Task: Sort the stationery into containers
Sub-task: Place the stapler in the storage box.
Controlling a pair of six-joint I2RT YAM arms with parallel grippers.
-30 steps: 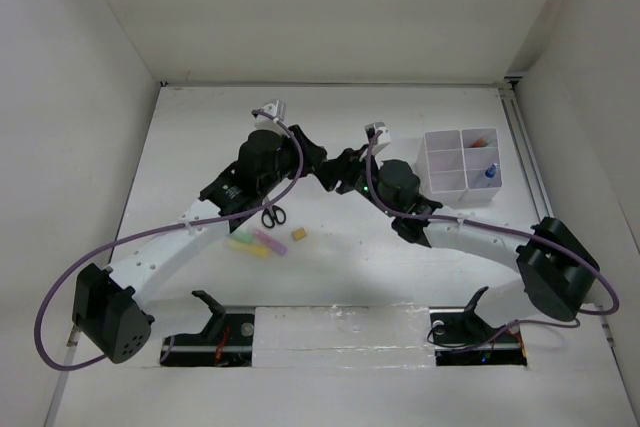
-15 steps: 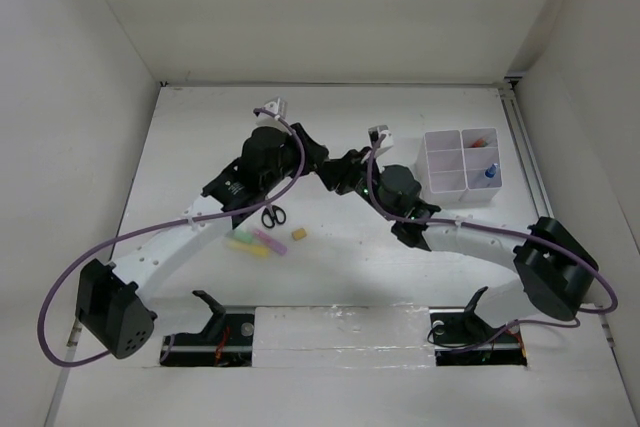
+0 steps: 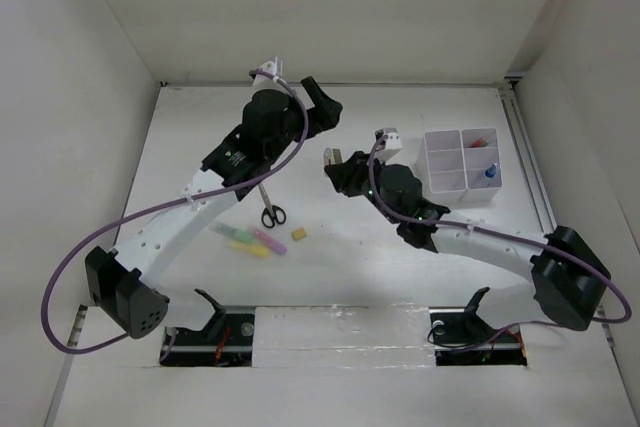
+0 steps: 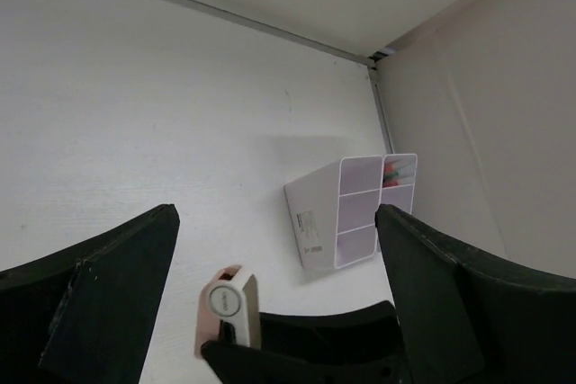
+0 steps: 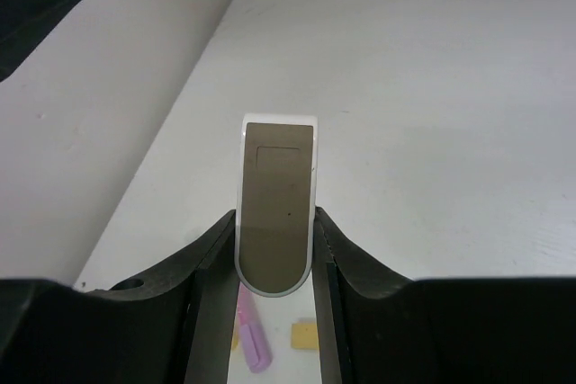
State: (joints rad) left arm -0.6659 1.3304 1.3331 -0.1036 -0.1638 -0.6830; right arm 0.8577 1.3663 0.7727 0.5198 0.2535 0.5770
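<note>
My right gripper is shut on a flat pinkish eraser with a white rim, held above the table's middle. The left gripper stands open and empty behind it; between its wide jaws I see the eraser and the white multi-compartment container. The container sits at the right with red pens and a blue-capped tube inside. On the table lie black-handled scissors, green, yellow and pink markers, and a tan eraser.
White walls close the table on the left, back and right. A rail runs along the right edge next to the container. Two black stands sit at the near edge.
The left gripper opened, let go of the pinkish eraser and drew back toward the rear wall. The right gripper has taken the eraser and has shifted slightly.
</note>
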